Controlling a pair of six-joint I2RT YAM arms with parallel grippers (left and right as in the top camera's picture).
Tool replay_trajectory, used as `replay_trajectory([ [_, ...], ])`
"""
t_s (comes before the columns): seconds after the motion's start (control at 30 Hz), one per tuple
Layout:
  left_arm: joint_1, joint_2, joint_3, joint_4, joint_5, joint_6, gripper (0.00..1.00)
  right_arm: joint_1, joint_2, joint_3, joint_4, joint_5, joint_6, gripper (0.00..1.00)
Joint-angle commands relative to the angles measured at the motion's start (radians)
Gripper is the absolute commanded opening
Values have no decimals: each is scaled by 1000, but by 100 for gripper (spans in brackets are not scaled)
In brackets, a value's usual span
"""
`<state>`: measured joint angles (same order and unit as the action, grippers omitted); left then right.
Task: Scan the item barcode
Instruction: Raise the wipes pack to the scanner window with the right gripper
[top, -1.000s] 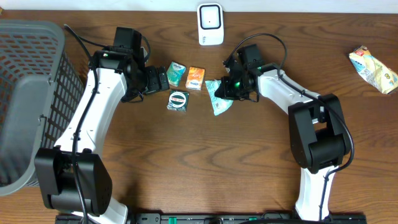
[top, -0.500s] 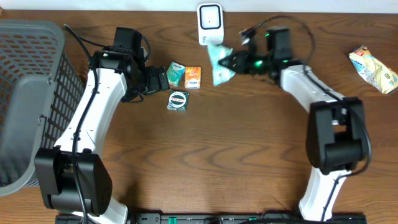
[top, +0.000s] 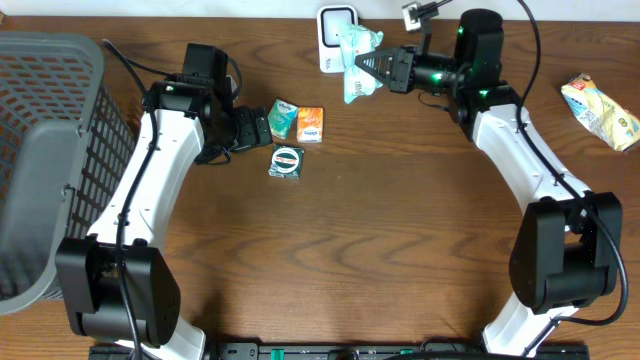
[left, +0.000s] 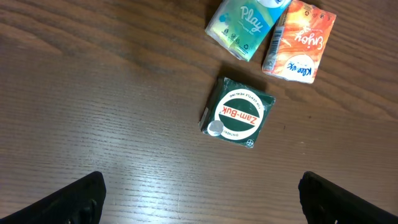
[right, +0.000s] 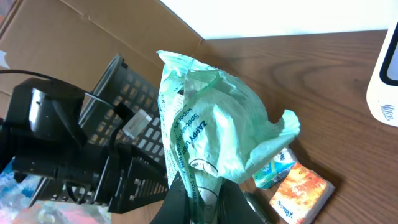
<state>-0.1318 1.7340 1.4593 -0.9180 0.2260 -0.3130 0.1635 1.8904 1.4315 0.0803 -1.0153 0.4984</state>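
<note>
Green packet (top: 355, 62) is being held up at top centre, just beside the white scanner (top: 338, 35). L to R: mesh basket (top: 40, 150) is sitting at far-left edge; left gripper (top: 258, 130) is hovering w/ jaws spread wide, gripping nothing, near teal tissue pack (top: 284, 118), orange tissue pack (top: 313, 124) & Zam-Buk tin (top: 287, 161); right gripper (top: 372, 66) is pinching the packet, jaws closed tight; yellow snack pack (top: 600, 112) is lying far right

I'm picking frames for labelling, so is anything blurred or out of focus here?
Overhead: even light, sharp, faint shadows on the brown wooden table. Left wrist: the square dark green Zam-Buk box is crisp; the left gripper's black fingers are dark blurs. Right wrist: the crinkled pale green plastic packet is sharp, the dark mesh basket behind softer.
</note>
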Motion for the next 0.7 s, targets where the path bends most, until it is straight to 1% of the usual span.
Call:
replay_trajectory([
  [0.0, 3, 4, 13, -5, -10, 10, 98, 15, -9, 15, 6, 36, 32, 1],
  [0.1, 3, 4, 13, -5, -10, 9, 97, 28, -9, 15, -3, 75, 59, 1],
  [0.2, 3, 4, 13, -5, -10, 9, 98, 33, -9, 14, -44, 131, 161, 1],
  [0.3, 3, 4, 13, -5, -10, 10, 98, 34, -9, 14, -74, 149, 232, 1],
  [0.67, 3, 4, 13, -5, -10, 10, 98, 35, -9, 14, -77, 149, 236, 1],
])
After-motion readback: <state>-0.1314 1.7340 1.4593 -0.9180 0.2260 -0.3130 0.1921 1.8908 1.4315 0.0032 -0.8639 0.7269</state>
